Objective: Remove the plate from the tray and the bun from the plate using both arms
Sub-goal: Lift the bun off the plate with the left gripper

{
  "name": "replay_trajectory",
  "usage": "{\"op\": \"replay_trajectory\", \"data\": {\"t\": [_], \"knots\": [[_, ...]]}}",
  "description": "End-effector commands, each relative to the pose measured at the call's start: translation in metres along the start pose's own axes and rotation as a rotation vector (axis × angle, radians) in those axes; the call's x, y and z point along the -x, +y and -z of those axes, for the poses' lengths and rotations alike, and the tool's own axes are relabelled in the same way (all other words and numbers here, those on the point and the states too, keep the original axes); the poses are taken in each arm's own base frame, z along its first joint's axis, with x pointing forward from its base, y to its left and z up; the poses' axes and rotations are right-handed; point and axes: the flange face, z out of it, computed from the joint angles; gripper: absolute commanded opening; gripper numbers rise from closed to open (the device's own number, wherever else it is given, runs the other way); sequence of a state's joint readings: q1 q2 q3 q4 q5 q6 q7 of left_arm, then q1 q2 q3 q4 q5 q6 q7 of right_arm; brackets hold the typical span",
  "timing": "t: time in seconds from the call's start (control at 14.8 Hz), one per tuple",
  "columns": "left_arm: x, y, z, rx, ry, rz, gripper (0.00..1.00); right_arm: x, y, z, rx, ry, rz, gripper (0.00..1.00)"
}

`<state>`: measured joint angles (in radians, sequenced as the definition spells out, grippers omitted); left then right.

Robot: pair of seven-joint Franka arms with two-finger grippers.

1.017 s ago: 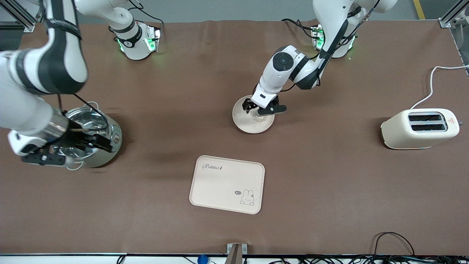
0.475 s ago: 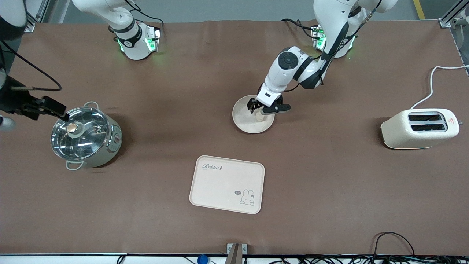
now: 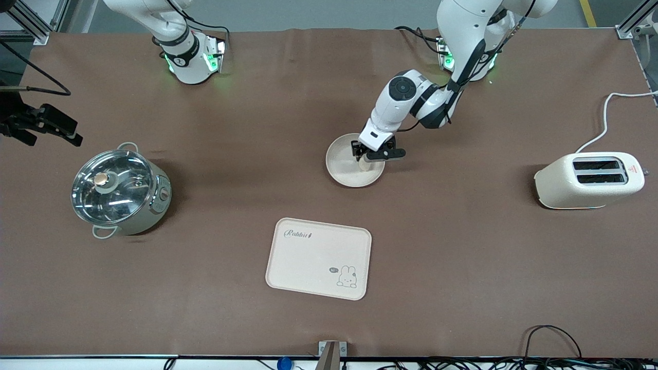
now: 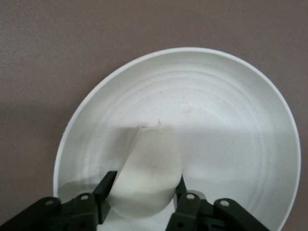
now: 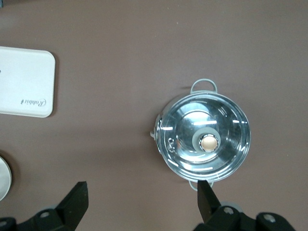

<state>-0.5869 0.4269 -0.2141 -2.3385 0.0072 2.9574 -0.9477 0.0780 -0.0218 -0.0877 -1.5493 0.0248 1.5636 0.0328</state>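
The round cream-white plate point(image 3: 342, 167) lies on the brown table mid-way along, nearer the robots' bases than the tray. My left gripper point(image 3: 368, 155) is down over the plate, shut on the pale bun point(image 3: 365, 164). In the left wrist view the bun point(image 4: 148, 175) sits between both fingers point(image 4: 103, 190), just above the plate's point(image 4: 231, 101) inner surface. My right gripper point(image 3: 49, 128) is up in the air at the right arm's end of the table, beside the pot. In the right wrist view it point(image 5: 141, 202) is wide open and empty.
A steel pot with a glass lid point(image 3: 121, 191) stands toward the right arm's end; it also shows in the right wrist view point(image 5: 204, 142). The rabbit tray point(image 3: 318, 258) lies nearer the front camera. A cream toaster point(image 3: 588, 180) with a cord stands at the left arm's end.
My right arm has risen off the pot and drawn away toward the table's end. My left gripper has stayed on the bun at the plate, shifting only slightly.
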Motion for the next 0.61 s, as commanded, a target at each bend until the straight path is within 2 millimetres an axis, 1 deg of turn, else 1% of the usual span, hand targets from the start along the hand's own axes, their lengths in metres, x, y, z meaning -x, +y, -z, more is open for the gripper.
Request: {"op": "replay_trajectory", "data": {"t": [0.0, 0.07, 0.14, 0.27, 0.34, 0.41, 0.47, 0.54], "knots": [[-0.003, 0.000, 0.003, 0.007, 0.014, -0.004, 0.39, 0.009, 0.004, 0.006, 0.022, 0.003, 0.009, 1.00], [-0.006, 0.002, 0.007, 0.008, 0.017, -0.004, 0.39, 0.009, 0.004, 0.011, 0.022, 0.012, 0.007, 1.00], [-0.021, 0.006, 0.019, -0.004, 0.023, 0.005, 0.39, 0.008, 0.004, 0.011, 0.022, 0.014, 0.007, 1.00], [-0.065, 0.018, 0.054, -0.081, 0.003, 0.017, 0.39, 0.008, 0.001, 0.012, 0.022, 0.017, 0.009, 1.00], [-0.089, 0.023, 0.072, -0.108, -0.007, 0.015, 0.39, 0.008, 0.000, 0.012, 0.020, 0.021, 0.004, 1.00], [-0.109, 0.026, 0.087, -0.112, -0.004, 0.013, 0.39, 0.007, 0.000, 0.011, 0.018, 0.023, 0.004, 1.00], [-0.133, 0.018, 0.100, -0.113, 0.003, 0.003, 0.39, 0.006, -0.001, 0.011, 0.020, 0.023, 0.006, 1.00], [-0.158, 0.002, 0.106, -0.111, 0.009, -0.011, 0.38, 0.006, 0.000, 0.011, 0.018, 0.024, 0.006, 1.00]]}}
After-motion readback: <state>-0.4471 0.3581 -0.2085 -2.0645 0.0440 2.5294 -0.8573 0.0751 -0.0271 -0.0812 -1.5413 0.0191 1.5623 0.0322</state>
